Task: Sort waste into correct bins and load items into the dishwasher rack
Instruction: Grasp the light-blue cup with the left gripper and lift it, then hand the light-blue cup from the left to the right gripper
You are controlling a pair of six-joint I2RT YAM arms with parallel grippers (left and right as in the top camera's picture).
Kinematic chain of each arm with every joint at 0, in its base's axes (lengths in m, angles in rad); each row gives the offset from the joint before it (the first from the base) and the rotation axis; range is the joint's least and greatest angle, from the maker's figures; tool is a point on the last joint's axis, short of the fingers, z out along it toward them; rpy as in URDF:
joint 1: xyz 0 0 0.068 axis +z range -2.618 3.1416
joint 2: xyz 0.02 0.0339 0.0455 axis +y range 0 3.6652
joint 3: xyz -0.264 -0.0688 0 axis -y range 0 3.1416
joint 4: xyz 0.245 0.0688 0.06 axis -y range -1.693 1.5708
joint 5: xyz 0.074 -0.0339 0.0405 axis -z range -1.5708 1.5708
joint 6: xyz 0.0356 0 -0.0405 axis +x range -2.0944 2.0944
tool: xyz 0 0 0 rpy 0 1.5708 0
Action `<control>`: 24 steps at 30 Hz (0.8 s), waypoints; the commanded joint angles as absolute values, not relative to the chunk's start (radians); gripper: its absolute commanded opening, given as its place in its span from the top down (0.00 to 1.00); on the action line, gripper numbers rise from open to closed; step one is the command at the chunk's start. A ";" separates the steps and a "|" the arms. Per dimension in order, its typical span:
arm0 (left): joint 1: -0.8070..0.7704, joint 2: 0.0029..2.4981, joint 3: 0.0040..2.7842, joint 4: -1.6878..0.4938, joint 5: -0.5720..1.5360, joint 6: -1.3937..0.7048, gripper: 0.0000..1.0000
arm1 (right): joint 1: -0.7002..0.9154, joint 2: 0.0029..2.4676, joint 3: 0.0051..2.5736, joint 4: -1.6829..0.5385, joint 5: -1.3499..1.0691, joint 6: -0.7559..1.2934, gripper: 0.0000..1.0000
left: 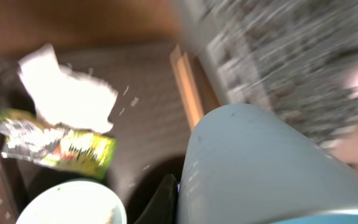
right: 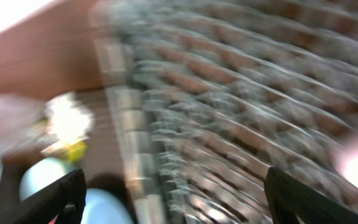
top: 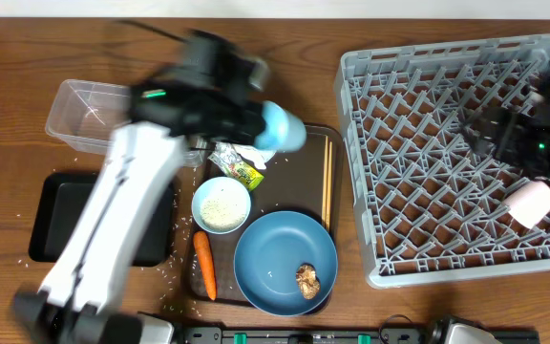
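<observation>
Grasping the light blue cup are left fingers (right wrist: right fingers spread).

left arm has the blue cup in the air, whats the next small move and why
Probably swing the blue cup right toward the rack: the left gripper holds it above the brown tray, and the rack, pink cup already inside, sits to the right.

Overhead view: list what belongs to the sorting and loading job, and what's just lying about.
Job: light blue cup, pink cup, white bowl, blue dish, carrot, food lump, wrapper, crumpled paper, clear tub, black tray, rack.
Lying about: brown serving tray, wooden sticks.
</observation>
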State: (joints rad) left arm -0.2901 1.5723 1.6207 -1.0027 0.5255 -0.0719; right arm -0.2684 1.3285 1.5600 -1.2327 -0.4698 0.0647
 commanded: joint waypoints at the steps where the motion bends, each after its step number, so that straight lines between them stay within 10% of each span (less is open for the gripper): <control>1: -0.179 1.512 1.624 -1.017 0.906 -0.038 0.94 | -0.166 1.328 1.557 -1.171 -0.861 -0.086 0.19; 13: -0.096 1.491 1.624 -1.024 1.401 -0.039 0.94 | 0.301 1.328 1.557 -0.856 -0.921 -0.226 0.12; 24: -0.097 1.491 1.624 -1.024 1.543 -0.094 0.94 | 0.374 1.328 1.557 -0.745 -1.043 -0.339 0.05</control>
State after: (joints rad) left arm -0.0990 1.4876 1.6272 -1.0218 1.4734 -0.0643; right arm 0.3679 1.3285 1.5600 -0.7631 -0.9573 -0.2863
